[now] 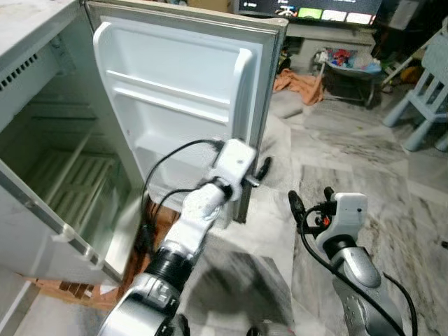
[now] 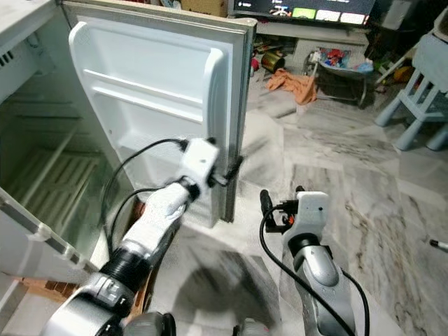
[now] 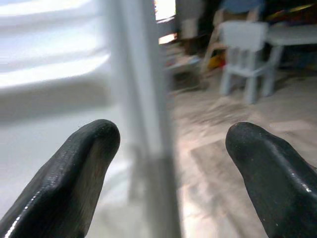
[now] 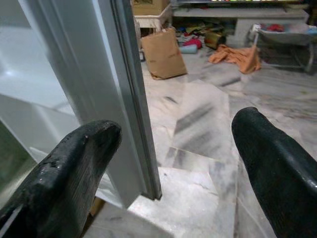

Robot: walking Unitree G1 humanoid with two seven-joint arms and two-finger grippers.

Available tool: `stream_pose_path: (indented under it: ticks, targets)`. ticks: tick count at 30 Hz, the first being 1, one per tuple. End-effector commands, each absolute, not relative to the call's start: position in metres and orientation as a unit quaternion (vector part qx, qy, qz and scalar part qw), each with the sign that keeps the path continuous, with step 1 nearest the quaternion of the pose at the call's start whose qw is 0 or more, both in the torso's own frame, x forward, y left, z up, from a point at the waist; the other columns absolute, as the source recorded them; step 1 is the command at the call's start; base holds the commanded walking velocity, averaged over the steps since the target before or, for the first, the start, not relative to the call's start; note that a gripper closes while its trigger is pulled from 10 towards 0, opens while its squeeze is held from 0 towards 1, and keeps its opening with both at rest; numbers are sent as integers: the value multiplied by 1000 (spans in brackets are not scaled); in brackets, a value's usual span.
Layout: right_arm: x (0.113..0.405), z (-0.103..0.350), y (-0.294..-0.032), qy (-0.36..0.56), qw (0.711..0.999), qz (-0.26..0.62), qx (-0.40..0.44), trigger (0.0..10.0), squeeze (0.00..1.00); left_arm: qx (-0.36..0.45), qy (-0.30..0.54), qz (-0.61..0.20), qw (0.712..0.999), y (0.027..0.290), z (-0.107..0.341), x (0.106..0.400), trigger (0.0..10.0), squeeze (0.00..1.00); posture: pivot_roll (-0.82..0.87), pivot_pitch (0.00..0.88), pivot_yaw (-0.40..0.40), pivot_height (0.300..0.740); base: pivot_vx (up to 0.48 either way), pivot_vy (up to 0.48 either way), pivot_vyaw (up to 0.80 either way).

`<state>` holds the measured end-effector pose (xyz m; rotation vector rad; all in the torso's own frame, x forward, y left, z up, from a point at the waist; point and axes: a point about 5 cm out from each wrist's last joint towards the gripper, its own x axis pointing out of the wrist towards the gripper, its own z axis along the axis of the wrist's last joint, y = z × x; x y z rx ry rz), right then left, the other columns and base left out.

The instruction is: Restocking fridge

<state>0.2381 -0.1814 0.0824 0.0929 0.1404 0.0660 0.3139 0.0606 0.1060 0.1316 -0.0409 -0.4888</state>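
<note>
Two grippers are shown before an open fridge (image 1: 42, 133), which occupies the left of the frame. The fridge door (image 1: 183, 105) is swung fully open at upper centre, its white inner shelves bare and its free edge standing toward the right. The left gripper (image 1: 260, 170) is raised at centre frame against the lower part of that free edge; in the left wrist view its jaws are spread wide, with the door edge seen between the two fingers (image 3: 74, 173). Whether a finger touches the door cannot be told. The right gripper (image 1: 311, 199) is held lower, at lower right of centre, above the marble floor (image 1: 364, 161), clear of the door. In the right wrist view its jaws are likewise wide apart and hold nothing, the door's lower corner being seen between the fingers (image 4: 69, 173). An orange cloth (image 1: 299, 84) lies on the floor at upper centre right, and a pale blue chair (image 1: 427, 91) stands at the upper right edge.
</note>
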Motion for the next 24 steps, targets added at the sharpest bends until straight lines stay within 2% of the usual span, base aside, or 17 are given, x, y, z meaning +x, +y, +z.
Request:
stream_pose_path:
  ticks: [1, 2, 4, 6, 9, 13, 24]
  targets:
    - [239, 83, -182, 67, 996, 25, 49, 10000, 0, 76, -32, -200, 976, 87, 107, 305, 10000, 0, 10, 58, 2, 740, 0, 0, 0]
    - [239, 83, -182, 67, 996, 25, 49, 10000, 0, 76, -32, -200, 976, 87, 107, 305, 10000, 0, 10, 58, 2, 740, 0, 0, 0]
    - [238, 82, -182, 67, 996, 22, 53, 10000, 0, 79, -19, -152, 985, 116, 97, 290, 10000, 0, 9, 47, 3, 740, 167, 0, -662]
    - [236, 81, -181, 68, 996, 22, 53, 10000, 0, 73, 4, -116, 991, 133, 87, 277, 10000, 0, 12, 43, -1, 740, 368, 0, -800]
    - [235, 79, -180, 69, 996, 24, 53, 10000, 0, 77, 22, -103, 992, 140, 79, 269, 10000, 0, 15, 42, -3, 740, 439, 0, -267]
    - [238, 81, -178, 67, 996, 29, 51, 10000, 0, 82, 21, -112, 990, 136, 81, 266, 10000, 0, 18, 39, -12, 740, 470, 0, 0]
    - [246, 88, -181, 53, 997, 29, 44, 10000, 0, 98, 11, -160, 982, 112, 87, 290, 10000, 0, 2, 32, -20, 740, 479, 0, 0]
